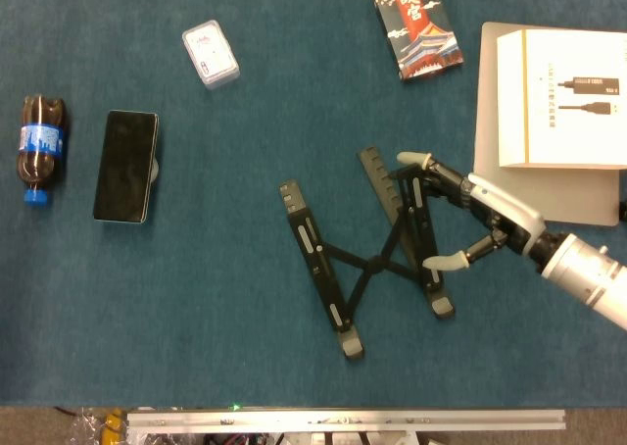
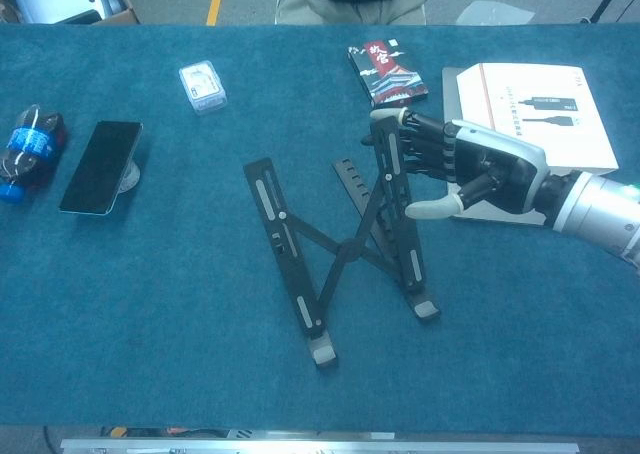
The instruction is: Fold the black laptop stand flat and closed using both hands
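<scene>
The black laptop stand (image 1: pixel 367 259) (image 2: pixel 345 244) lies spread open in an X shape near the middle of the blue table. My right hand (image 1: pixel 468 218) (image 2: pixel 465 167) has reached its right rail from the right side. The fingertips (image 1: pixel 416 161) lie over the far end of that rail and the thumb (image 1: pixel 438 262) points at its middle. The fingers are apart and hold nothing. Whether they touch the rail I cannot tell. My left hand shows in neither view.
A cola bottle (image 1: pixel 39 146) and a black phone (image 1: pixel 126 166) lie at the far left. A small white card box (image 1: pixel 210 54) and a printed packet (image 1: pixel 417 19) sit at the back. A white box (image 1: pixel 558 97) rests on a grey laptop (image 1: pixel 509 180) at the right.
</scene>
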### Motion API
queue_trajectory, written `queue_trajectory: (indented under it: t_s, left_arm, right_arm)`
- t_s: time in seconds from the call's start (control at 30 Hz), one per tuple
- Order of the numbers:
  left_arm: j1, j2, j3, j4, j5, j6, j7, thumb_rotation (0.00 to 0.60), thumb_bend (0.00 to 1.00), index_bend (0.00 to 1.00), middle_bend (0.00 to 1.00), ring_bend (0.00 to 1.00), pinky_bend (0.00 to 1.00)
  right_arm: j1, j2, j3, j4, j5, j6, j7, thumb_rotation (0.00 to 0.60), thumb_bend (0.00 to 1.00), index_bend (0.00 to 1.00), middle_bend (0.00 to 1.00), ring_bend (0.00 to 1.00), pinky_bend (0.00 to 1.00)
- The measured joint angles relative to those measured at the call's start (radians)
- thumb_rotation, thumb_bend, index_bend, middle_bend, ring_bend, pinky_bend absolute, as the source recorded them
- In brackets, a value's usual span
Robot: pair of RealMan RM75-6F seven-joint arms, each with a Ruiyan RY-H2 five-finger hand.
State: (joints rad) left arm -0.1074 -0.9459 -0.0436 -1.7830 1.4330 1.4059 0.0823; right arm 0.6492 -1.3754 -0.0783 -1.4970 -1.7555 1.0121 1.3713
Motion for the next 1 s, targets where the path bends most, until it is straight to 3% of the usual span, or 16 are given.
queue_trajectory:
  t_s: [0.47, 1.0]
  left_arm:
    - [0.004, -0.007, 0.002, -0.004, -0.006, 0.009, 0.008, 0.600, 0.20, 0.17, 0.15, 0.04, 0.03]
    - [0.005, -0.012, 0.010, -0.018, 0.014, 0.019, 0.019, 0.600, 0.20, 0.17, 0.15, 0.04, 0.03]
  right_arm:
    - [-0.002, 0.049, -0.076, -0.060, -0.045, 0.101, -0.004, 0.600, 0.00, 0.07, 0.15, 0.06, 0.15]
    - [-0.048, 0.157, -0.219, -0.168, -0.134, 0.197, -0.080, 0.600, 0.00, 0.07, 0.15, 0.06, 0.15]
